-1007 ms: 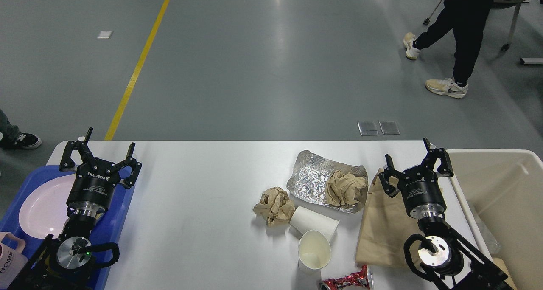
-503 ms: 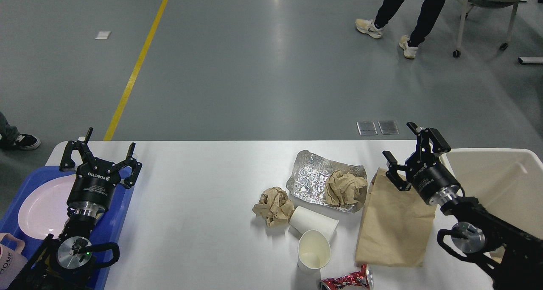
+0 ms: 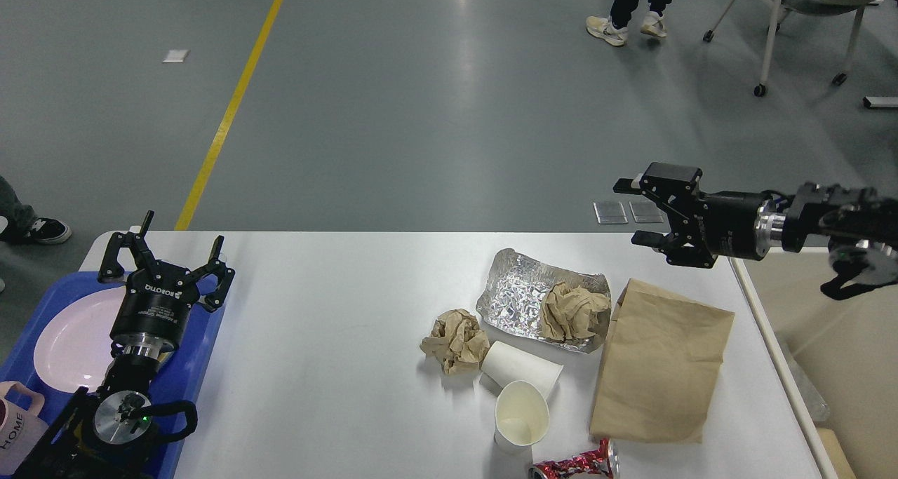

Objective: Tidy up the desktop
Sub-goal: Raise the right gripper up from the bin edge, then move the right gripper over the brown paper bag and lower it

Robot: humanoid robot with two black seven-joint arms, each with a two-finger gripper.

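Observation:
The white desktop holds litter on its right half: a brown paper bag, a sheet of foil with a crumpled brown paper ball on it, a second paper ball, two white paper cups, one lying and one tilted with its mouth towards me, and a crushed red can at the front edge. My right gripper is open and empty, held level above the table's far right corner, fingers pointing left. My left gripper is open and empty over the blue tray.
A blue tray at the left edge holds a white plate and a pink mug. A cream bin stands beside the table's right edge. A person's feet and a wheeled chair are on the floor behind.
My right arm has lifted off the paper bag and swung up and away from me, turning its gripper level and pointing left. The left arm has not moved. The person behind walked left.

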